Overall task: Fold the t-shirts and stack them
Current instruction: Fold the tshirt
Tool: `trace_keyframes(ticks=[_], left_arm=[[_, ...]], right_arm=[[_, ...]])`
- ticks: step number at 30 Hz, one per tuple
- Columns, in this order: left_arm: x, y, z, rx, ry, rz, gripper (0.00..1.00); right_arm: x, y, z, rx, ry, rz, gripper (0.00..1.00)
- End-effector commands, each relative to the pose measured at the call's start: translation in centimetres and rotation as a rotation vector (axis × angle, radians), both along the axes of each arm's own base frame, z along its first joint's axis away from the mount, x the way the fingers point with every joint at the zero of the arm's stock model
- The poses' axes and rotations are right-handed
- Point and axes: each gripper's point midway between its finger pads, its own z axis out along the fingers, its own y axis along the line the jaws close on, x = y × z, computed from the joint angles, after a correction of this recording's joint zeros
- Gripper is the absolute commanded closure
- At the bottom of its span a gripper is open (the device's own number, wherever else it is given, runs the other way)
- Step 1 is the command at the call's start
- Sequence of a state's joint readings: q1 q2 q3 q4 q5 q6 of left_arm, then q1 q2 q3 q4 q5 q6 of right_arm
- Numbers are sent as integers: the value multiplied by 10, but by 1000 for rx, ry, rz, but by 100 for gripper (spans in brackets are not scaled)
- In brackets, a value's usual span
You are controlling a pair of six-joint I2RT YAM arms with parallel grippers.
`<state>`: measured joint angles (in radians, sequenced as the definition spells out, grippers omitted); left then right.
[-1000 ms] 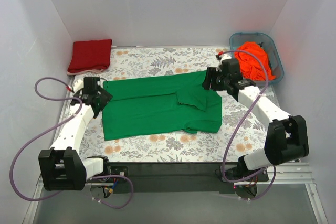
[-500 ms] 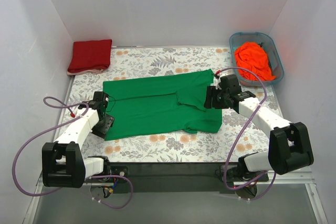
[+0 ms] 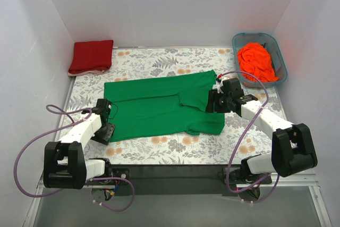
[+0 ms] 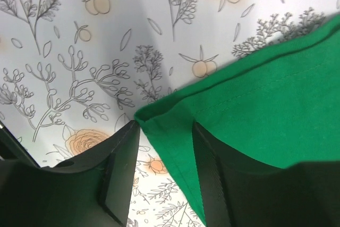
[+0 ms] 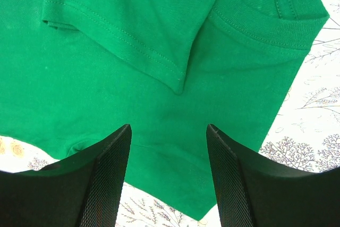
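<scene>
Surface (image 3: 175, 150): flower-printed, carries all three shirts; arm bases at the near edge.
Green t-shirt (image 3: 154, 107): spread flat mid-surface. Long axis parallel to the near edge, hem end toward the left edge, collar end toward the right edge.
Tub (image 3: 280, 62): far right corner, well apart from the green t-shirt.
Red t-shirt (image 3: 91, 56): folded, far left corner, well apart from both pincers.
Orange t-shirt (image 3: 256, 61): crumpled inside the tub, not yet folded.
Right pincer (image 3: 215, 101): over the collar end, nearer arm for that end. Jaws wide, nothing held; in the wrist view (image 5: 167, 128) green cloth lies flat below the gap.
Left pincer (image 3: 104, 128): at the near-left corner of the green t-shirt, nearer arm for the hem end. Jaws part-way apart, one on each side of the corner (image 4: 164, 131); no pinch visible, so taken as not yet holding.
Sleeve (image 5: 133, 30): turned in over the body, just ahead of the right pincer.
Collar (image 5: 265, 25): beside the sleeve, toward the right edge.
Hem corner (image 4: 146, 118): doubled edge, touching the left-hand finger (image 4: 125, 152), cloth running off toward the right edge.
Key relation (judgement): cloth lies rightward of the left pincer along the long axis, and a lengthwise fold likely carries the near side, hem corner included, toward the far side.
Risk (judgement): only the top layer caught.
</scene>
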<state>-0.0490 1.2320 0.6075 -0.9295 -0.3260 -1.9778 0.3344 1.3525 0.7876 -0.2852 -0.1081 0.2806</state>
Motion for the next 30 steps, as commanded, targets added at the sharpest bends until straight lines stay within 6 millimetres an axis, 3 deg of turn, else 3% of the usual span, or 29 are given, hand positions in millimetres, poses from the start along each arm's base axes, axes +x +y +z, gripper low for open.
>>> trace_keyframes(ticks=[1,3,4,9,12,20,25,30], left_arm=[[1,5,-7,32,-6,37,58],[-1,5,-7,29,-7,37,68],[-1,5,-7,29,-8,34,78],[0,6,-2,38,-19,3,100],[3,5,3,32,-38,-18,100],[18,2,24,17,-135,-79,100],[20,4,33,32,-184,-111,100],[20,4,36,37,-218,-120,100]], right_arm=[[5,3,5,10,-35,15,35],[4,2,2,4,-29,12,35],[3,1,1,1,-27,10,35],[-3,-7,0,-19,-6,-16,35],[-13,-12,-4,-25,16,-45,35],[-44,-51,-32,-10,163,-186,38],[-50,-54,-33,26,176,-230,41],[-50,-66,-46,-5,203,-286,47]])
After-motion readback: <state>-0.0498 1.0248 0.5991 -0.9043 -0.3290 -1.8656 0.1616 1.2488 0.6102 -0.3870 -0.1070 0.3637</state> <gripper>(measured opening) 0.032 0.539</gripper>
